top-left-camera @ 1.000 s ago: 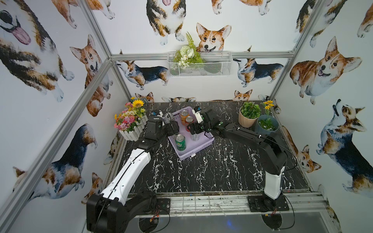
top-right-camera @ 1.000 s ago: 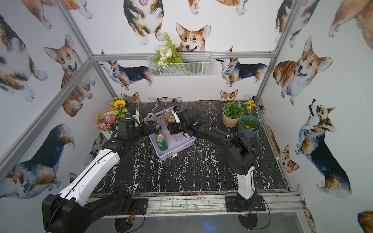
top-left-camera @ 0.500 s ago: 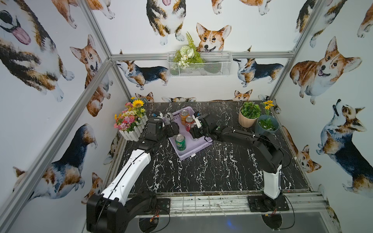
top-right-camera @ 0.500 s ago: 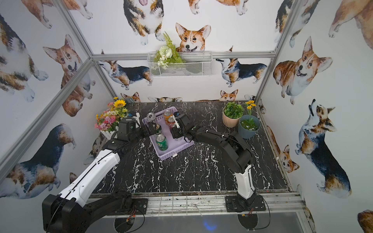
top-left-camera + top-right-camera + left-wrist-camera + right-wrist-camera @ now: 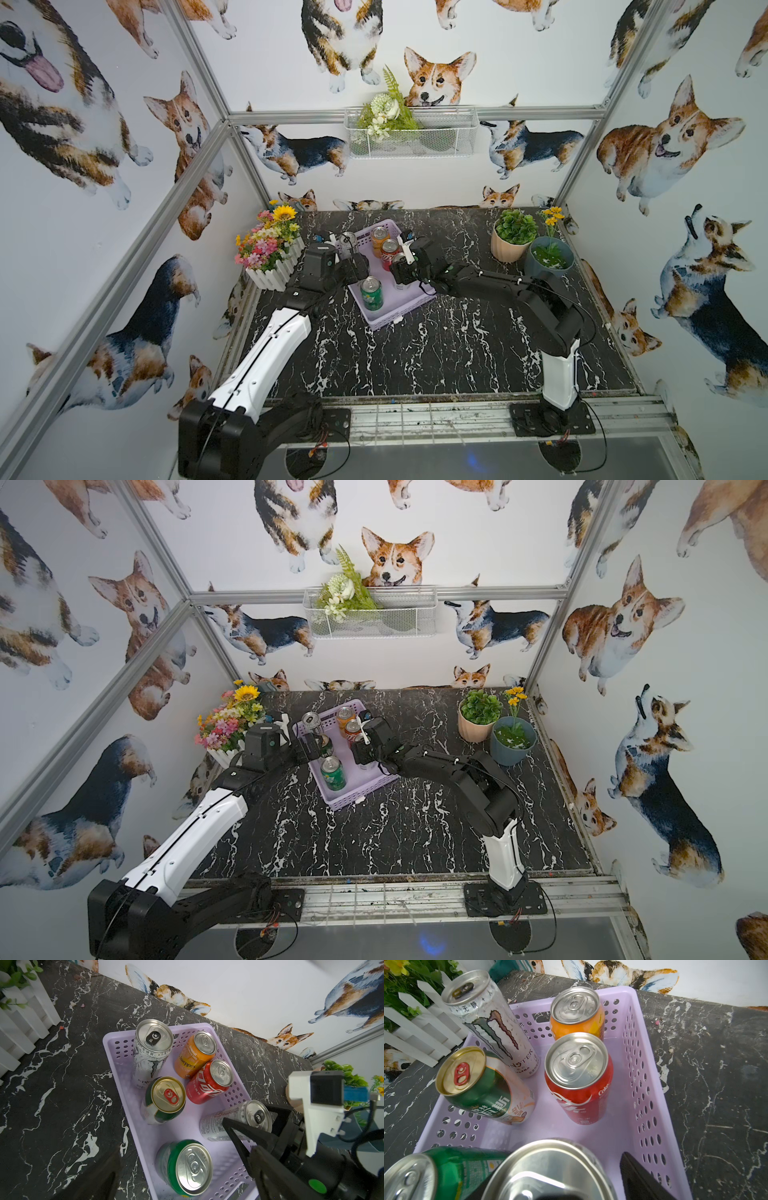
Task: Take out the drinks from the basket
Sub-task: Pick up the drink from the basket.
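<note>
The lavender basket (image 5: pixel 405 309) holds six drinks. In the left wrist view I see a tall silver-white can (image 5: pixel 148 1057), an orange can (image 5: pixel 195 1055), a red can (image 5: pixel 209 1082), a gold-topped green can (image 5: pixel 166 1099) and a nearer green can (image 5: pixel 187 1165). My right gripper (image 5: pixel 246 1113) straddles the second silver-white can (image 5: pixel 216 1126) at the basket's right side. It is open: in the right wrist view a strip of basket floor shows between the can (image 5: pixel 550 1167) and one finger (image 5: pixel 639 1176). My left gripper (image 5: pixel 359 268) hangs wide open over the basket's left side, holding nothing.
A white picket planter of flowers (image 5: pixel 270 249) stands close to the left of the basket. Two potted plants (image 5: pixel 513 239) (image 5: pixel 548 253) sit at the back right. A wire basket (image 5: pixel 411 133) hangs on the back wall. Black marble tabletop (image 5: pixel 436 353) stretches in front of the basket.
My right gripper has come down around the silver-white can and its jaws have narrowed. The right elbow has dropped a little. The left arm has stayed put.
</note>
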Robot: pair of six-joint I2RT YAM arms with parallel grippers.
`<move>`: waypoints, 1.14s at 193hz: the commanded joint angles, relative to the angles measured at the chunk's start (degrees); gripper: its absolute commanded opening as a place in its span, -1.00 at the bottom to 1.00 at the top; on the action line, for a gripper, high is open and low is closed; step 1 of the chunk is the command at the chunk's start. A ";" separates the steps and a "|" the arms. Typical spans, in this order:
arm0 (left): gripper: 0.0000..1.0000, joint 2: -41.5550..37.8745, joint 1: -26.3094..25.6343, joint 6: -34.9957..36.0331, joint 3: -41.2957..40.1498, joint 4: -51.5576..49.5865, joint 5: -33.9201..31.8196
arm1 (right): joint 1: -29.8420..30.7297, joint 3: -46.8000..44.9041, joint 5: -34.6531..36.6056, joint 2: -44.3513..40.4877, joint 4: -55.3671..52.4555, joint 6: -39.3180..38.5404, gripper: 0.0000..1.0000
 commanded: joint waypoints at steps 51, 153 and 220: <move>1.00 -0.13 0.02 0.72 -0.03 0.68 0.52 | 0.08 1.86 -0.69 1.72 2.31 -0.35 0.03; 1.00 0.05 -0.02 0.72 0.48 0.88 1.38 | -0.93 9.60 -1.64 -3.86 -2.07 -2.57 -1.00; 1.00 -0.04 -0.04 0.12 0.50 2.93 3.32 | -9.69 -0.87 13.97 -21.05 -5.30 -1.31 -1.00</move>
